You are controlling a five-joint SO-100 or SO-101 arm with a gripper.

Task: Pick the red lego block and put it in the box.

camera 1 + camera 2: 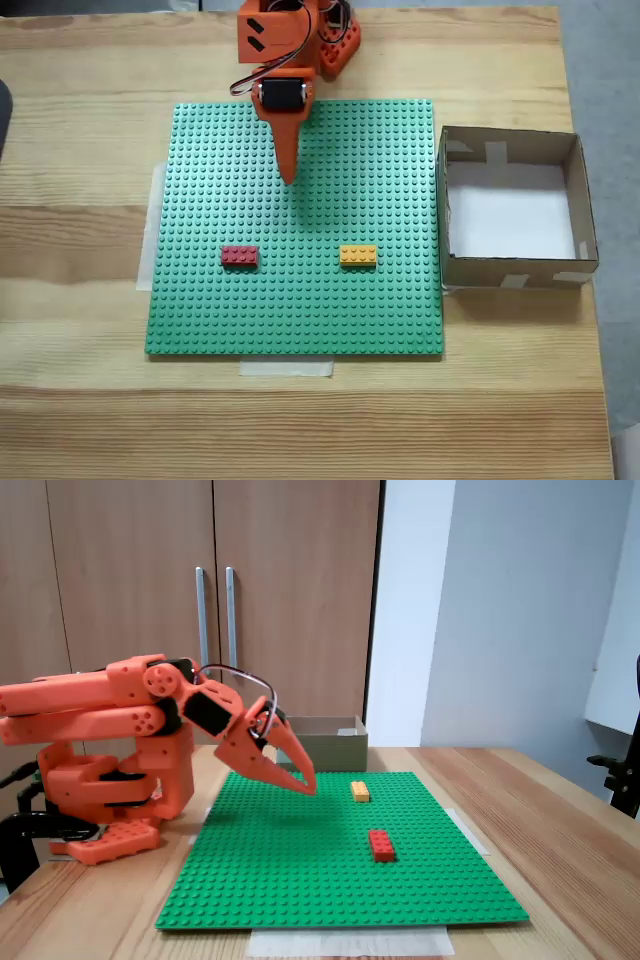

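— How many of each thing do you count?

— One red lego block [239,256], one yellow brick [358,256], one green baseplate [400,310], one box [510,270], and my one claw [289,178].

— Where is the red one, and how does it lie?

— It sits flat on the baseplate, studs up, well apart from my claw. In the fixed view from above its long side runs left to right, level with the yellow brick and left of it. The box stands on the wooden table [80,400], touching the baseplate's right edge, white bottom showing.

— And your claw?

— My fingers are pressed together into one point, pinching nothing, hanging tilted down over the far part of the baseplate.

— Does the side camera add anything?

— There the red lego block [381,845] lies nearer the camera than the yellow brick [360,791], long side running away from it. My claw [309,786] ends just above the studs, my folded arm [100,705] shows, and wooden cupboard doors [215,590] stand behind.
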